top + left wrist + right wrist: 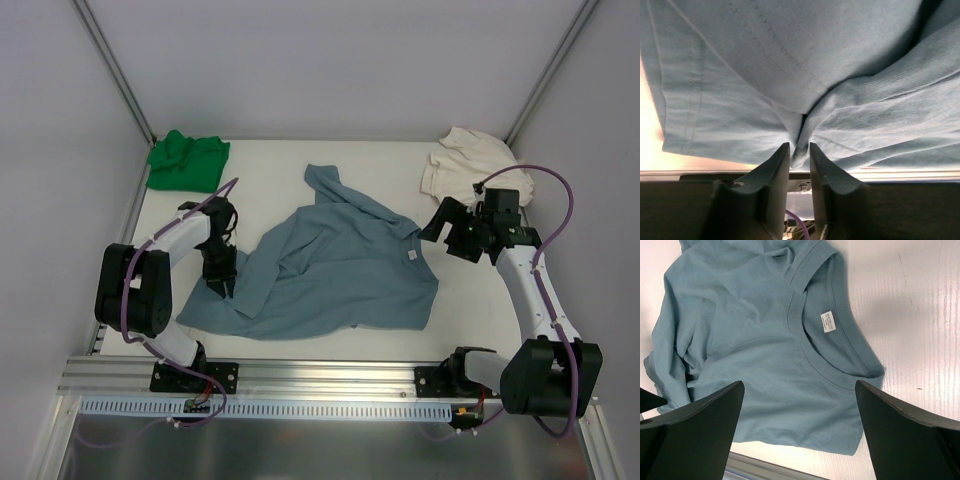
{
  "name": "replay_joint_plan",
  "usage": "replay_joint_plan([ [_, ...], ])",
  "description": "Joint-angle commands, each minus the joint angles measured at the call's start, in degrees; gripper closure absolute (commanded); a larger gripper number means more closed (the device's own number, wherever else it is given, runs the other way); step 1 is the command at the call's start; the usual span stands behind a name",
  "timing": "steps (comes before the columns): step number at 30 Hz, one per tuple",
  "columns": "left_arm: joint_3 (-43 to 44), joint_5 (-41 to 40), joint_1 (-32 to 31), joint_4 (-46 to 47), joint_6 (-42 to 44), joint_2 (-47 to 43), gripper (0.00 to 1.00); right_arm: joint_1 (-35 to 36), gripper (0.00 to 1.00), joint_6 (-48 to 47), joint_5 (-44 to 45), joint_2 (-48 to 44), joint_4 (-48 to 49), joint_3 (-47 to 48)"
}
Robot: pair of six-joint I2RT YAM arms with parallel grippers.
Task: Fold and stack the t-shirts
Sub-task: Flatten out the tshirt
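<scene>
Your blue-grey tee (340,265) lies spread at centre.
Top: green tee (187,160) back left, cream tee (465,165) back right. Left wrist: left gripper (799,150) slightly open around its fold. Right wrist: right gripper (800,405) wide apart, empty, over the neck tag (826,321).

The white neck tag (827,321) on the blue-grey tee (755,340) carries tiny print. None is legible.

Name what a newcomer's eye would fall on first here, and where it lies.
A crumpled blue-grey t-shirt sprawls across the middle of the table. The left gripper is slightly open at its left side, and the open right gripper hovers beside its collar. A green t-shirt lies far left, a cream t-shirt far right.
</scene>
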Motion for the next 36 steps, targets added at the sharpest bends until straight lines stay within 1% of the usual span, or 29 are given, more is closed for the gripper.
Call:
replay_joint_plan([
  [1, 1.3, -1.5, -0.5, -2.0, -0.3, -1.4, 0.76, -0.5, 0.01, 0.2, -0.5, -1.3, -0.2, 0.3],
  [5, 1.3, -1.4, -0.6, -2.1, -0.2, -1.5, 0.75, -0.5, 0.01, 0.2, -0.5, -1.4, -0.3, 0.3],
  [7, 1.3, -1.2, -0.7, -2.0, -0.2, -1.4, 0.78, -0.5, 0.0, 0.2, -0.5, -1.4, -0.3, 0.2],
  [9, 1.3, -1.2, -0.8, -1.9, -0.1, -1.3, 0.88, -0.5, 0.01, 0.2, -0.5, -1.4, -0.4, 0.2],
  [10, 1.3, -1.4, -0.8, -1.9, -0.3, -1.4, 1.0, -0.5, 0.0, 0.2, -0.5, -1.4, -0.4, 0.2],
  [16, 1.0, -1.4, -1.2, -0.9, -0.2, -1.8, 1.0, -0.5, 0.0, 0.2, -0.4, -1.3, -0.3, 0.1],
  [19, 1.4, -1.6, -1.3, 0.1, -0.9, -5.2, 1.0, -0.5, 0.01, 0.2, -0.4, -1.3, -0.3, 0.2],
  [22, 5.0, -1.9, -1.7, -0.4, -1.2, -13.2, 1.0, -0.5, 0.0, 0.7, -1.2, -0.5, 0.6, 0.9],
  [24, 10.0, -4.3, -1.7, -1.9, -1.0, -15.2, 1.0, -0.4, 0.01, 1.6, -2.4, 1.9, 1.4, 2.1],
  [25, 13.5, -4.4, -1.7, -3.2, -0.8, -16.5, 1.0, -0.3, 0.01, 2.0, -3.4, 3.0, 2.3, 3.8],
  [27, 17.6, -7.8, -1.7, -4.0, -0.7, -17.8, 1.0, 0.0, 0.01, 3.5, -5.9, 7.1, 3.7, 7.8],
  [30, 19.4, -9.2, -1.7, -3.7, -0.8, -18.9, 1.0, 2.3, 0.0, 3.3, -7.5, 13.5, 4.0, 15.2],
  [31, 19.5, -9.1, -1.7, -3.4, -0.8, -19.6, 1.0, 3.6, 0.0, 2.5, -8.5, 18.9, 3.3, 18.4],
  [32, 19.5, -9.2, -1.7, -3.2, -1.0, -19.7, 1.0, 5.2, 0.01, 2.4, -9.2, 22.1, 2.1, 25.3],
  [33, 19.1, -9.3, -1.8, -3.0, -1.2, -20.1, 1.0, 5.8, 0.01, 2.4, -10.0, 25.3, 1.4, 29.0],
  [34, 18.1, -9.4, -1.9, -2.7, -1.4, -21.1, 1.0, 6.5, 0.01, 2.8, -11.7, 31.8, 0.8, 32.8],
  [35, 17.6, -9.4, -2.3, -1.9, -1.7, -21.8, 1.0, 7.8, 0.01, 3.0, -12.1, 35.0, -0.3, 40.2],
  [36, 17.1, -9.5, -2.6, -1.6, -1.8, -23.2, 1.0, 8.2, 0.01, 3.4, -12.8, 38.2, -0.5, 43.8],
])
